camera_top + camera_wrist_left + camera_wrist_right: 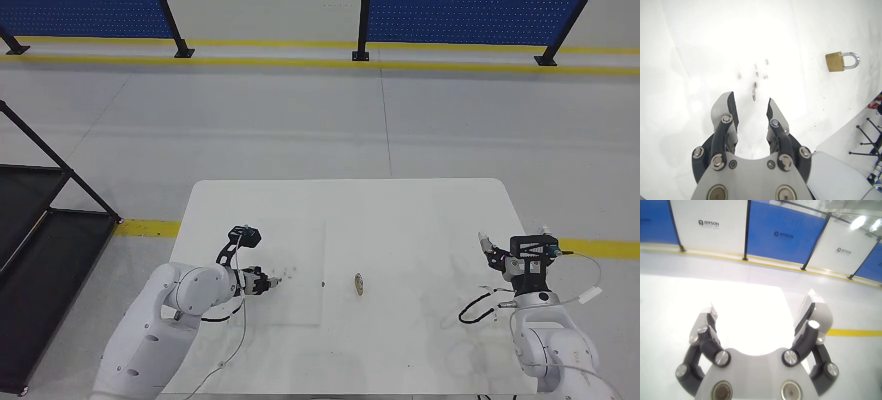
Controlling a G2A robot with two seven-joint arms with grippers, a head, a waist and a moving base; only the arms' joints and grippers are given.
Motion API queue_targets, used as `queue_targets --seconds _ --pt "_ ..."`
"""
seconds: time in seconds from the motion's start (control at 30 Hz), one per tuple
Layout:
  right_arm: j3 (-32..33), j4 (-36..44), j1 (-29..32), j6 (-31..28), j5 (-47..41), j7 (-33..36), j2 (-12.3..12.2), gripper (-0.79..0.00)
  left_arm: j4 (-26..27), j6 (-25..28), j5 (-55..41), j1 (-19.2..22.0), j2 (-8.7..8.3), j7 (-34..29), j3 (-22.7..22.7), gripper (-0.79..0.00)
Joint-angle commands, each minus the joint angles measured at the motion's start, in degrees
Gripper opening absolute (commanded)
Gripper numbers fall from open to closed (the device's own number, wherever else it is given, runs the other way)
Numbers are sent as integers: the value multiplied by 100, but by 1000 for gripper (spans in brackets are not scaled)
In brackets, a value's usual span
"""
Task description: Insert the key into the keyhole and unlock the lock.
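Observation:
A small silver key point(754, 92) lies flat on the white table point(420, 230), just beyond the tips of my left gripper point(751, 103), which is open and holds nothing. A brass padlock point(835, 62) with a steel shackle point(852, 60) lies on its side farther off; in the top view the padlock point(358, 285) sits near the table's middle, right of my left gripper point(272, 281). My right gripper point(762, 313) stands open and empty over the table's right edge, seen from above as the right gripper point(513, 250).
Several small dark marks point(756, 73) dot the tabletop just past the key. A black cable point(478, 308) loops beside the right arm. A black rack point(40, 250) stands on the floor to the left of the table. Blue and white barriers point(450, 20) line the far floor.

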State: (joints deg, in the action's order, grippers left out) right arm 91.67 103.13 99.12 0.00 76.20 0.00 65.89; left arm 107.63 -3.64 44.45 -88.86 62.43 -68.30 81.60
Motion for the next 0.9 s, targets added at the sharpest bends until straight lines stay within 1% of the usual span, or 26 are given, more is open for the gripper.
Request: queue_targets --seconds 0.0,0.2,0.37,0.53,0.63,0.87 --pt "0 0 0 0 0 0 0 0 -39 -5 4 19 -3 23 -29 -449" --pt "0 0 0 0 0 0 0 0 -161 -18 0 104 -8 75 -139 -468" --pt "0 0 0 0 0 0 0 0 -256 -22 -27 166 -10 100 -243 -499" --pt "0 0 0 0 0 0 0 0 -315 -30 -26 217 -15 117 -321 -542" --pt "0 0 0 0 0 0 0 0 -328 -45 -9 233 -21 135 -344 -588" --pt "0 0 0 0 0 0 0 0 -334 -78 -2 226 -38 151 -381 -610"
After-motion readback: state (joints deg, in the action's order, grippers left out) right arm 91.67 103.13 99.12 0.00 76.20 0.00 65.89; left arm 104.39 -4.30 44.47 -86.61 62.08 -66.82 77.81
